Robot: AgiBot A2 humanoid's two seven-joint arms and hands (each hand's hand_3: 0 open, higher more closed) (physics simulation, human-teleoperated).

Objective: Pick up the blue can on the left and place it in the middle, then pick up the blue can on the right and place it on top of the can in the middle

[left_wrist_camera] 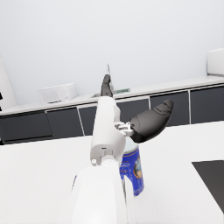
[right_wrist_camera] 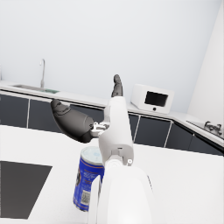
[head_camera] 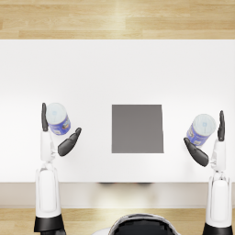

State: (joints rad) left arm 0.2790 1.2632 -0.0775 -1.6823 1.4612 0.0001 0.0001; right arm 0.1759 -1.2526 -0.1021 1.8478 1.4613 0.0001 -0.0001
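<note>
Both cans, left can [head_camera: 58,118] and right can [head_camera: 201,129]: blue labels with white print, pale silvery tops. Mat [head_camera: 137,128] plain dark grey on white table [head_camera: 92,69]. Hands, left hand [head_camera: 59,133] and right hand [head_camera: 209,142], dark; arms white.

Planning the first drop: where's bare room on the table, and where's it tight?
Free: the grey mat in the middle, bare, and the white table beyond it. Tight: the left can between the left hand fingers; the right can inside the right hand.

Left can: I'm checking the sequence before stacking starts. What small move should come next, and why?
Probably close the left hand on the left can: its fingers flank the can, apart, and the grey mat in the middle is bare.
</note>
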